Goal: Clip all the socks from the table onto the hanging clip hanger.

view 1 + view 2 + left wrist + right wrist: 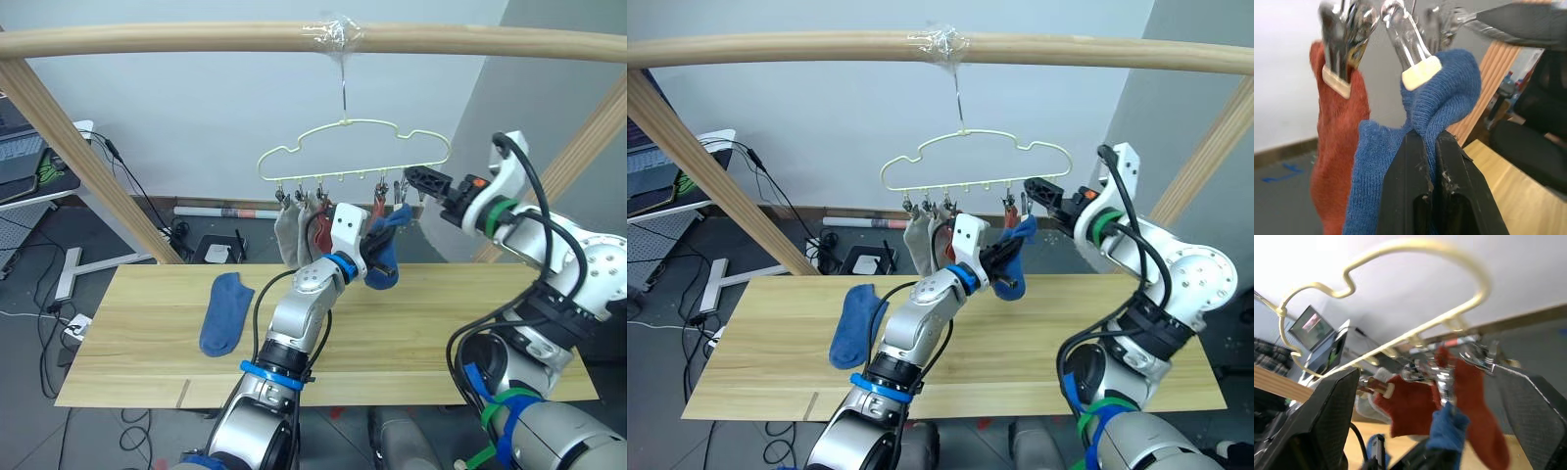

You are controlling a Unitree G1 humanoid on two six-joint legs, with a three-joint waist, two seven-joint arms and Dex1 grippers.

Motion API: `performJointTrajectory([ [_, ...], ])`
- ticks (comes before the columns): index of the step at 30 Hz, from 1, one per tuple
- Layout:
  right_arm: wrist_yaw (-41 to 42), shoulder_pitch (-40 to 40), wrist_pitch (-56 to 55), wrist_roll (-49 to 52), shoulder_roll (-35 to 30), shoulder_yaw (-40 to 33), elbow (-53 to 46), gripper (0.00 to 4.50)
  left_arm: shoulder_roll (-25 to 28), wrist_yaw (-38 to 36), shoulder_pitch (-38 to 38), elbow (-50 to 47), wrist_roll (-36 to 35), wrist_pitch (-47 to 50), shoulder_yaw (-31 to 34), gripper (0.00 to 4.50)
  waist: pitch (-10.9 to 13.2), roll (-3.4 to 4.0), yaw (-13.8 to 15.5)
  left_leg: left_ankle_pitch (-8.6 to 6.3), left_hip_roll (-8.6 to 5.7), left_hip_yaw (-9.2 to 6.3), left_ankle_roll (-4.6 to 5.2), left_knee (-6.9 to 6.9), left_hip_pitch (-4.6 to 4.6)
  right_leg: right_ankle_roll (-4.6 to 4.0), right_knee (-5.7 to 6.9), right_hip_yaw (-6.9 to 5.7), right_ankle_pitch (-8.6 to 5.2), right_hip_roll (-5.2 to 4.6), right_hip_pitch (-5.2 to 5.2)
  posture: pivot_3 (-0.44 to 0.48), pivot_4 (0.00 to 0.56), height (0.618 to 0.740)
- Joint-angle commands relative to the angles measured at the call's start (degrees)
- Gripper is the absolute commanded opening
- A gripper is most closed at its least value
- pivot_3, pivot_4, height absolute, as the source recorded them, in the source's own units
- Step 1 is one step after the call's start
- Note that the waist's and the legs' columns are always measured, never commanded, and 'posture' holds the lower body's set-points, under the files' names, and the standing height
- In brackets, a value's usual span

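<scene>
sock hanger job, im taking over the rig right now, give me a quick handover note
Left gripper: shut on a blue sock, held up at the clip hanger; a clip already bites the sock's top edge.
Right gripper: open, up beside the hanger's right end, holding nothing.
Done: two grey socks and two red socks hang from clips.
Left: confirm the clip holds the blue sock, let go, then hang the second blue sock, lying flat on the table to the left.
</scene>
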Motion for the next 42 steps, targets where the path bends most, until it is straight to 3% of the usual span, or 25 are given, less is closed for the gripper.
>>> performJointTrajectory([
  [1,0.81,3.75,-1.93,1.44,1.73,0.64,-6.90,4.50,-2.83,-2.21,-1.96,1.81,-4.40,1.45,1.82,0.73,-0.01,0.01,-0.44,0.00,0.00,0.00,0.00,0.00,0.01,0.00,0.01,-0.01,0.00,0.00,0.01,-0.047,0.165,0.740],
  [5,0.70,10.44,-6.49,-1.12,1.64,6.02,-10.83,4.50,-2.87,-3.03,-3.11,3.57,-7.03,3.17,3.11,1.88,-0.01,0.01,-1.02,0.00,0.00,0.03,0.00,-0.01,0.00,0.01,0.02,0.03,0.00,0.01,-0.05,-0.069,0.165,0.740],
  [8,2.70,15.23,-13.97,-5.49,-3.59,13.75,-12.37,4.50,-2.24,-2.65,-3.63,4.65,-7.67,3.90,4.28,2.73,-0.01,0.01,-1.56,0.00,0.00,0.04,-0.01,0.00,0.00,0.01,0.02,0.04,0.00,0.01,-0.04,-0.074,0.164,0.740],
  [13,2.28,18.12,-22.50,-7.75,-2.91,17.60,-12.73,4.50,-0.54,-3.00,-3.45,4.86,-6.88,3.86,3.95,4.28,-0.01,0.01,-1.95,0.00,0.00,0.04,-0.01,0.02,0.02,0.02,0.01,0.03,0.00,0.01,-0.04,-0.059,0.166,0.740],
  [14,3.43,20.42,-26.49,-10.94,-4.90,22.27,-13.43,4.50,0.73,-3.36,-2.76,3.44,-6.65,4.40,3.84,4.49,-0.01,0.01,-2.00,0.00,0.00,0.04,-0.01,0.01,0.03,0.02,0.01,0.04,0.00,0.01,-0.03,-0.059,0.166,0.740],
  [17,4.73,26.90,-38.07,-20.35,-9.00,34.13,-14.29,4.50,7.03,-6.25,1.09,-4.87,-6.03,6.37,2.71,4.49,-0.01,0.01,-2.30,0.00,0.00,0.06,-0.01,-0.04,0.03,0.03,0.00,0.06,-0.01,0.01,-0.06,-0.059,0.166,0.740],
  [19,3.09,29.32,-43.51,-25.00,-8.75,38.66,-13.68,3.90,12.26,-8.64,3.54,-11.17,-6.12,7.84,2.26,4.50,-0.01,0.01,-2.77,0.00,0.01,0.13,-0.01,-0.15,0.13,0.04,0.05,0.18,-0.05,0.03,-0.08,-0.030,0.170,0.740],
  [23,2.95,30.40,-48.82,-29.27,-7.93,42.32,-11.81,2.55,16.81,-9.89,4.78,-16.95,-7.10,9.84,2.65,4.50,0.01,-0.02,-1.88,0.01,0.04,0.14,-0.03,-0.11,0.10,0.06,0.09,0.22,-0.04,0.07,-0.13,-0.011,0.175,0.740],
  [26,-0.25,28.45,-53.59,-32.10,-4.28,41.77,-7.41,2.55,22.28,-10.98,5.79,-24.96,-9.48,13.73,5.42,4.50,0.07,-0.12,-1.68,0.02,0.02,0.12,-0.04,0.02,0.09,-0.05,0.02,0.24,-0.11,0.07,0.00,0.008,0.180,0.740],
  [29,-0.10,27.05,-56.05,-33.19,-2.98,41.77,-5.00,2.03,25.34,-11.78,6.57,-29.07,-10.20,15.21,5.23,4.50,0.07,-0.12,-1.49,0.02,0.02,0.12,-0.04,0.02,0.10,-0.11,0.03,0.25,-0.14,0.06,0.00,0.026,0.178,0.740],
  [33,0.58,26.59,-57.38,-34.43,-2.84,42.21,-3.62,0.65,26.24,-11.32,6.83,-31.19,-11.30,16.68,5.46,4.50,0.07,-0.12,-0.82,0.01,0.02,0.11,-0.04,-0.01,0.10,0.01,0.03,0.25,-0.06,0.06,0.00,0.040,0.178,0.740],
  [42,0.82,23.04,-60.96,-37.49,-1.65,42.58,2.29,0.65,27.67,-9.90,7.22,-34.07,-11.89,17.32,6.80,4.50,0.07,-0.12,-0.15,0.01,0.03,0.10,-0.04,-0.06,0.12,0.03,0.07,0.23,-0.05,0.07,-0.02,0.071,0.166,0.740],
])
